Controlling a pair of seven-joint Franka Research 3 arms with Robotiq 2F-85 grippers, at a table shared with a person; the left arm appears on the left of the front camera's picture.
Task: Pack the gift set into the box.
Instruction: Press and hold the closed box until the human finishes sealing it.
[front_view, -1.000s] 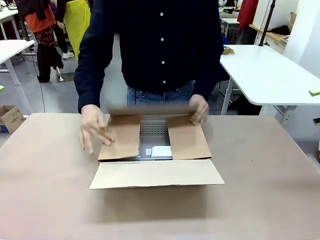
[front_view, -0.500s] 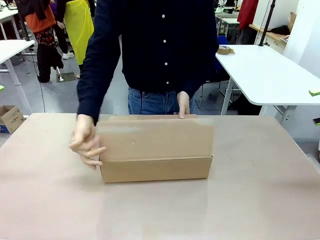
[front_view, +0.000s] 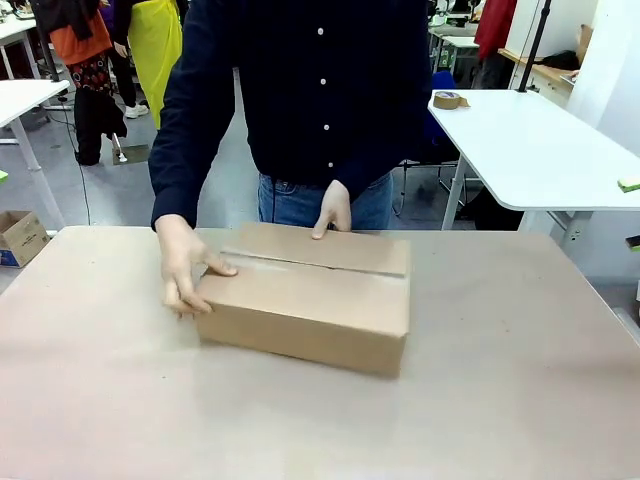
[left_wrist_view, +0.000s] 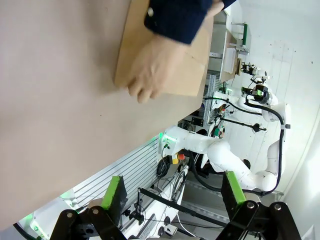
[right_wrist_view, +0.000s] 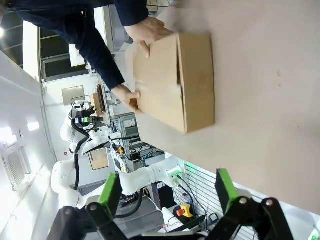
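Closed box (front_view: 305, 305) sits mid-table, one hand (front_view: 185, 262) blocking its left end, the other hand (front_view: 333, 208) on its far edge; table (front_view: 520, 380) lies open near and right.

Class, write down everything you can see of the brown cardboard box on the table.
The box is a plain brown corrugated carton with no print. Its flaps are folded shut, leaving a seam along the top. It sits flat on the table, turned slightly askew to the table's near edge. Of the person's hands, one hand clasps its picture-left end, thumb on top; the other hand presses on the far top flap.
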